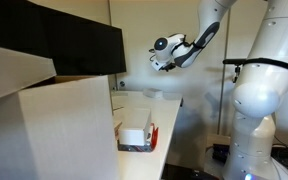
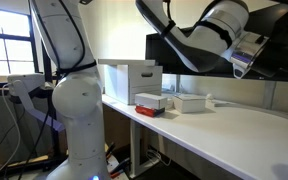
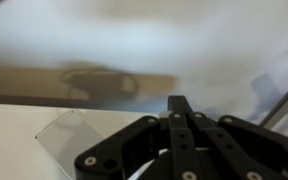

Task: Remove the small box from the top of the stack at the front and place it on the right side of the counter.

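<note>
The stack is a white box over a clear red-edged pack, standing near the front of the counter; it also shows in an exterior view. The small box, plain white and flat, lies on the counter beside the stack and apart from it. My gripper hangs high above the counter, beyond the small box, and also shows in an exterior view. In the wrist view its fingers meet at the tips with nothing between them. A pale flat rectangle lies on the counter below; I cannot tell what it is.
A huge beige carton with open flaps stands on the counter by the stack. Dark monitors run along the back. The robot's white base stands beside the counter edge. A wall lies ahead in the wrist view.
</note>
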Controlling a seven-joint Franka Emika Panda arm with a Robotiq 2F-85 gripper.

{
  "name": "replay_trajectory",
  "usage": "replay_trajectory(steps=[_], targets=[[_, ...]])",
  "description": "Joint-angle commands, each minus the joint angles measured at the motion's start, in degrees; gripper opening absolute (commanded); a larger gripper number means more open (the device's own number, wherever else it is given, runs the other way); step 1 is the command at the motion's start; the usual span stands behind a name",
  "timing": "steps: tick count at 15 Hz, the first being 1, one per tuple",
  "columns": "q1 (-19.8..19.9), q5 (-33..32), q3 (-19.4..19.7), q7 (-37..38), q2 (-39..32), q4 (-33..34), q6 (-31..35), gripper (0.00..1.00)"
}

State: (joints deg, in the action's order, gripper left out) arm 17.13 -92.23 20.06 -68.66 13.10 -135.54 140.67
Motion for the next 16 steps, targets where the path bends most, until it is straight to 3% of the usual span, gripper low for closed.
replay_trajectory(steps=[1, 4, 8, 10, 11, 16], targets=[[-7.9, 16.2, 3.9, -12.0, 6.4, -4.6, -7.1, 0.00], [-21.7, 31.2, 7.7, -16.8, 10.1, -3.1, -22.1, 0.00], [-33.1, 51.1, 5.8, -16.4, 9.5, 7.3, -41.9, 0.00], [-34.9, 60.0, 4.4, -15.2, 7.3, 13.4, -48.4, 0.00], [-29.4, 65.5, -0.7, -16.0, 5.5, 15.7, -49.5, 0.00], [-24.9, 84.3, -6.5, -12.4, 3.3, 21.7, -57.8, 0.00]])
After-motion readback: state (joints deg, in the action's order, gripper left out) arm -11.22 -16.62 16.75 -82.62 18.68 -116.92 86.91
